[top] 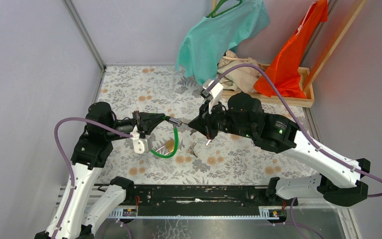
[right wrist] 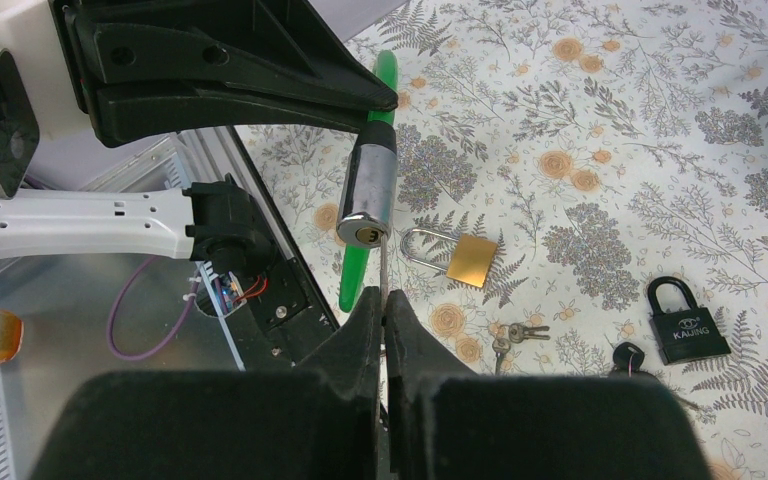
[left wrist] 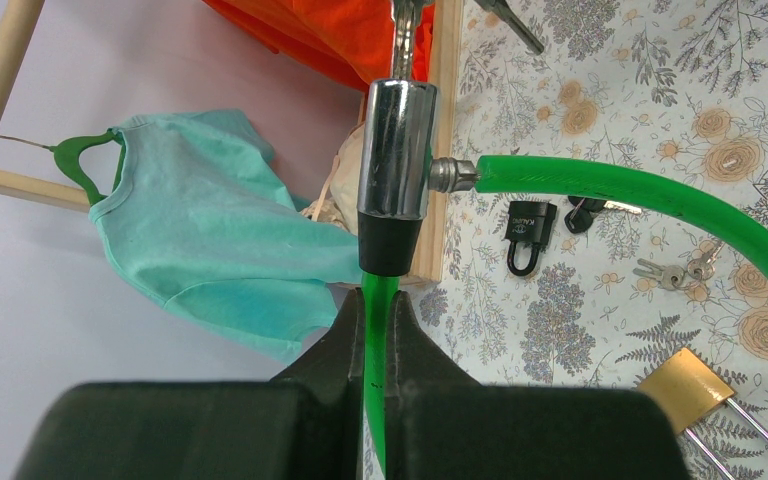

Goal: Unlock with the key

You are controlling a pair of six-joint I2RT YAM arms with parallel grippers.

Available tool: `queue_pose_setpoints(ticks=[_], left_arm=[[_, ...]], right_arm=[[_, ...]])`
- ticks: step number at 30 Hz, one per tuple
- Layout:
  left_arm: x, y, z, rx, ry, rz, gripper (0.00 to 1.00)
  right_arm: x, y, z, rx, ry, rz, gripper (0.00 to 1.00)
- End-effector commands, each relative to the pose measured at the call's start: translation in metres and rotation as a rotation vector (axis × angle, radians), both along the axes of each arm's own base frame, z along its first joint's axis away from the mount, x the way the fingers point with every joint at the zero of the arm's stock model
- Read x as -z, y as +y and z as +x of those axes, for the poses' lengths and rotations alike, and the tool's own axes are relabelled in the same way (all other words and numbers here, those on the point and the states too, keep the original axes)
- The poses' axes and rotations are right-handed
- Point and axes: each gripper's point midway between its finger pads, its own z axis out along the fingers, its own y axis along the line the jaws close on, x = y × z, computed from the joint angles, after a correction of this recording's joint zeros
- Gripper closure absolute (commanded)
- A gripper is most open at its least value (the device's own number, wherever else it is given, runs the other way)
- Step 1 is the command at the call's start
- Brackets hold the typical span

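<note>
— Where was the key?
— Pinched in the closed right claw, its tip just ahead, at the lock cylinder.
— And the left claw?
— Clamped on the green cable just behind that cylinder. A brass padlock lay farther ahead of the right claw.

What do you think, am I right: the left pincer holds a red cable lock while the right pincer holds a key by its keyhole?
Not quite. The cable lock is green, not red, as the left wrist view shows. Otherwise yes: the left pincer holds it while the right pincer holds a key by its keyhole.
</note>
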Motion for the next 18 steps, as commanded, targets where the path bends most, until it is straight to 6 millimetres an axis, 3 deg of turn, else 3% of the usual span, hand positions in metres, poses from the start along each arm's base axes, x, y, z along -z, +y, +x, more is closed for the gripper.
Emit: queue_pose_setpoints(ticks=[1,18], left_arm=[[-0.034,-0.001,-0.003,0.012,-0.139,-0.031,1.0],[-0.035,0.001,0.007,-0.032,-0.128,-0.024,1.0]], right_arm=[[-0.016,0.007,0.002,-0.002,-0.024,0.058,1.0],[-0.009,0.026,0.008,0.0,0.0,0.078,1.0]])
